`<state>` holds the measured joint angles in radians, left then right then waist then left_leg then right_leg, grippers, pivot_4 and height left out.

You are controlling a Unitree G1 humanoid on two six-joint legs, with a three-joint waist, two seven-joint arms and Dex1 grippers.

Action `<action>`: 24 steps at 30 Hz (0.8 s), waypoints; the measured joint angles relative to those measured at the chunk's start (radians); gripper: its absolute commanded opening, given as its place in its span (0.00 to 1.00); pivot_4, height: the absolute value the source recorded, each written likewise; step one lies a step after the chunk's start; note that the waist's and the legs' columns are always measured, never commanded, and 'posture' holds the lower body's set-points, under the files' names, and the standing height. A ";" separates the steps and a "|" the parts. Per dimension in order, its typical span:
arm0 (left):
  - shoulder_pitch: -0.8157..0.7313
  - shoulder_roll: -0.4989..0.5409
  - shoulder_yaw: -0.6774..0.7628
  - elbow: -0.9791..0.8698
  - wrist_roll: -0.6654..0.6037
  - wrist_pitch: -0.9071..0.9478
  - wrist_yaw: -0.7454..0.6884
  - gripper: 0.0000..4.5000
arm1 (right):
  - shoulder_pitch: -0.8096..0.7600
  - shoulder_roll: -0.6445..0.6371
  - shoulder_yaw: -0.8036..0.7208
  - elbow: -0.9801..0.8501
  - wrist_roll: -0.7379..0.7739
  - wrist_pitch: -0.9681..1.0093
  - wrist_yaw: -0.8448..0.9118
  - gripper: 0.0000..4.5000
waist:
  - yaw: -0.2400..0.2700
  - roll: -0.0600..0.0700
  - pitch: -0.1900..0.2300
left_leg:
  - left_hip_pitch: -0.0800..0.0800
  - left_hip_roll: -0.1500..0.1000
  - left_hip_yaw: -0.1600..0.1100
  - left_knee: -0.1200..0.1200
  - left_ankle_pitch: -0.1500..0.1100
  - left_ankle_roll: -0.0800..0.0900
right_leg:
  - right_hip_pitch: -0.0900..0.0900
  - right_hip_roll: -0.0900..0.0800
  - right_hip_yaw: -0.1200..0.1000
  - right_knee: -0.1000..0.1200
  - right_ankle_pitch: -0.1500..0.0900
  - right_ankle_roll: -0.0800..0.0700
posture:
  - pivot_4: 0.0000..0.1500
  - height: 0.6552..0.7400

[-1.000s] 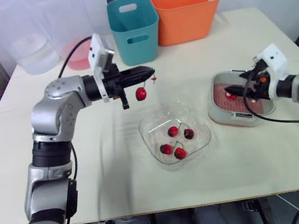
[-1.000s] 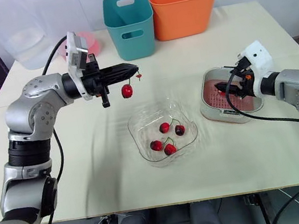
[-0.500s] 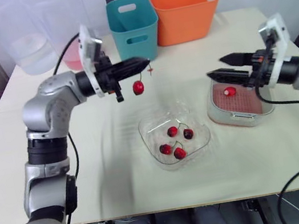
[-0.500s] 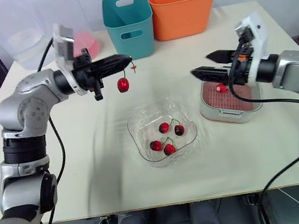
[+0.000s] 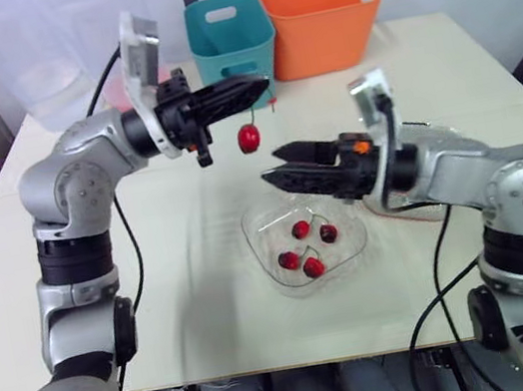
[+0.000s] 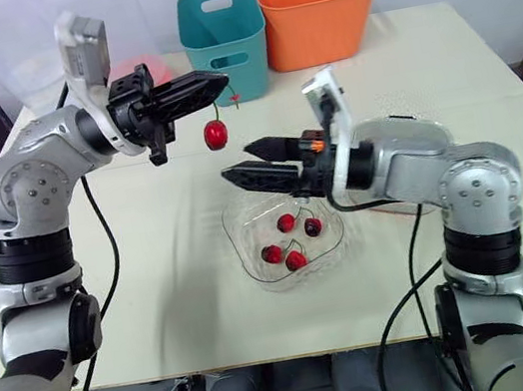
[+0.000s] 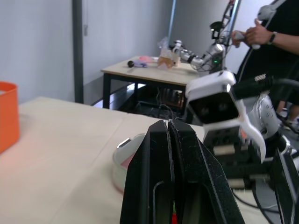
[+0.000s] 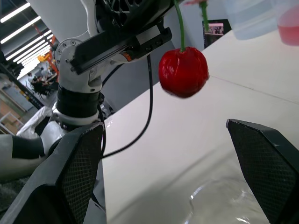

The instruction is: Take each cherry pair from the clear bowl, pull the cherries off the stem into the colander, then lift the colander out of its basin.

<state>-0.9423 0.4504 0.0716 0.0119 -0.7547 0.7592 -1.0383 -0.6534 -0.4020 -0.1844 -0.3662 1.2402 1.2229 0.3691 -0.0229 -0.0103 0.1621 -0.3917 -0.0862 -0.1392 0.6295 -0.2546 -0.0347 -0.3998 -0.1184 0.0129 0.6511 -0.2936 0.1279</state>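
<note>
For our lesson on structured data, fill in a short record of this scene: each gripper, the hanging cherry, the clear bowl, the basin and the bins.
left gripper: fingers shut on the stem, held above the table
hanging cherry: one, red, dangling from that stem
right gripper: fingers open, pointing toward the hanging cherry, not touching it
clear bowl: four cherries inside, joined in pairs by their stems
basin: mostly hidden behind the right arm
bins: teal bin and orange bin, side by side at the far edge

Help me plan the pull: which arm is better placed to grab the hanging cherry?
Right. The right gripper is open, pointing toward the cherry, which hangs by its stem from the shut left gripper.
</note>
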 measured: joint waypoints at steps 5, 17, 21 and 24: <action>0.025 -0.001 -0.006 -0.025 -0.001 -0.001 0.001 0.00 | -0.028 0.077 0.061 0.031 -0.049 -0.067 -0.043 0.99 | -0.002 0.000 0.000 | 0.000 0.000 0.000 0.000 0.000 0.000 | 0.000 0.000 0.000 0.000 0.000 0.000 | 1.00 1.00; 0.040 -0.003 -0.011 -0.025 0.001 -0.002 0.018 0.00 | -0.056 0.116 0.085 0.077 -0.068 -0.117 -0.069 0.81 | -0.002 0.000 0.000 | 0.000 0.000 0.000 -0.001 0.000 0.000 | -0.001 0.000 0.000 0.000 0.000 0.000 | 1.00 1.00; 0.040 -0.004 -0.011 -0.025 0.001 -0.004 0.018 0.00 | -0.056 0.116 0.092 0.077 -0.068 -0.117 -0.073 0.35 | -0.010 0.000 0.000 | 0.000 0.000 0.000 -0.001 0.000 0.000 | -0.001 0.000 0.000 0.000 0.000 0.000 | 1.00 1.00; 0.040 -0.004 -0.011 -0.025 0.000 -0.004 0.019 0.00 | -0.056 0.116 0.094 0.077 -0.068 -0.117 -0.073 0.11 | -0.017 0.000 0.000 | 0.000 0.000 -0.001 -0.001 0.000 0.000 | -0.001 0.000 0.000 0.000 0.000 0.000 | 1.00 1.00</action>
<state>-0.9027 0.4462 0.0606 -0.0135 -0.7542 0.7549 -1.0193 -0.7097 -0.2858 -0.0905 -0.2891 1.1719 1.1057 0.2963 -0.0399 -0.0102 0.1620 -0.3917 -0.0865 -0.1398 0.6287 -0.2545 -0.0348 -0.4005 -0.1181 0.0132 0.6515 -0.2936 0.1278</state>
